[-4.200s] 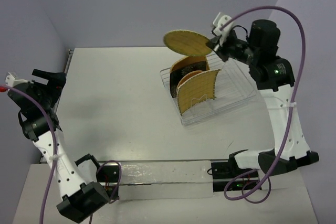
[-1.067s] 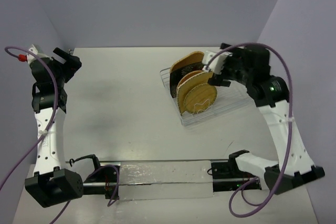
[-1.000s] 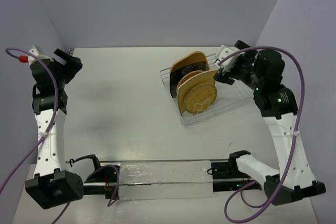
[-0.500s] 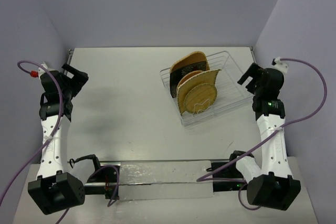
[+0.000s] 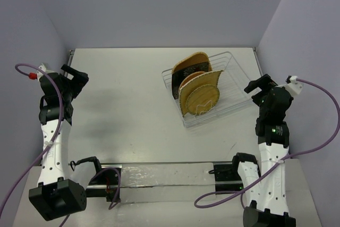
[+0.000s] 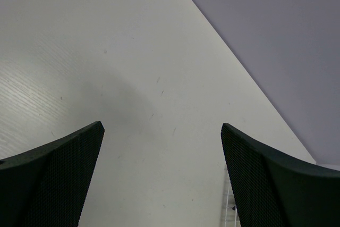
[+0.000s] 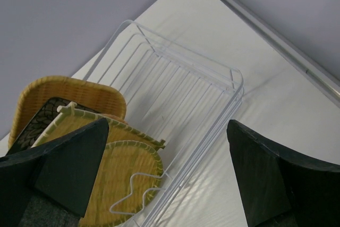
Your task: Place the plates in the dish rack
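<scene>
The dish rack point(image 5: 234, 86) sits at the back right of the table. Several plates stand upright in its left half: a round woven one point(image 5: 201, 99) in front, a fringed woven one point(image 5: 208, 80) behind it, then a dark patterned one point(image 5: 185, 70) and a rounded-square tan one point(image 5: 194, 59). My right gripper point(image 5: 258, 87) hovers open just right of the rack, holding nothing. From the right wrist, the rack rim point(image 7: 234, 86) and round plate point(image 7: 125, 176) show between the open gripper point(image 7: 167, 123). My left gripper point(image 5: 77, 78) is open at the far left over bare table, empty in its own view point(image 6: 162, 126).
The rack's right half holds only bare wires point(image 7: 175, 91). A metal rail point(image 7: 276, 35) runs along the table's right edge beside the wall. A clear strip point(image 5: 159, 176) and the arm bases line the near edge. Purple cables loop from both arms.
The right arm has drawn back from the rack toward the right and near side, open. The round plate it carried earlier now stands in the rack. The left arm shifted somewhat to the right and lower.
</scene>
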Motion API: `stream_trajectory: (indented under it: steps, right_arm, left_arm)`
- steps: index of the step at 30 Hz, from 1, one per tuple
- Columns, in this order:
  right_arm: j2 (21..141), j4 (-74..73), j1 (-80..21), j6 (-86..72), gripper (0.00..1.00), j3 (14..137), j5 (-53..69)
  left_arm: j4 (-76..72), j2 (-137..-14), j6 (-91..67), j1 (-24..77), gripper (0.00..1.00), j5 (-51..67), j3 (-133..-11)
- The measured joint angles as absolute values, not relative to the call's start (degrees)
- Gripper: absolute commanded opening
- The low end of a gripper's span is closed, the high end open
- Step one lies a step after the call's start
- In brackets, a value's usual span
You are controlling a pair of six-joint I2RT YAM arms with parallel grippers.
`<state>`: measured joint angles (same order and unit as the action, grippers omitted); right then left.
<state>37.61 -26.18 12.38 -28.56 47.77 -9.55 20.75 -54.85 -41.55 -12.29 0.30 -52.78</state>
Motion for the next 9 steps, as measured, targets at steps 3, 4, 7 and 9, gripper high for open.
stream_trajectory:
  steps: [3, 4, 7, 9]
  right_arm:
    - [37.5, -26.22, 12.38, -28.8, 1.0, 47.77, -9.63]
    - [37.51, -26.22, 12.38, -28.87, 1.0, 47.77, -9.63]
    - [37.64, -26.22, 12.38, -28.95, 1.0, 47.77, -9.81]
    - [37.7, -26.24, 12.38, -28.95, 1.0, 47.77, -10.03]
  left_arm:
    - [20.7, -54.78, -41.56, -12.29, 0.99, 0.3, -52.53]
    - [20.73, -54.71, -41.58, -12.29, 0.99, 0.3, -52.38]
    - [20.86, -54.35, -41.6, -12.29, 0.99, 0.3, -52.1]
    - [20.82, -53.99, -41.6, -12.24, 0.99, 0.3, -52.09]
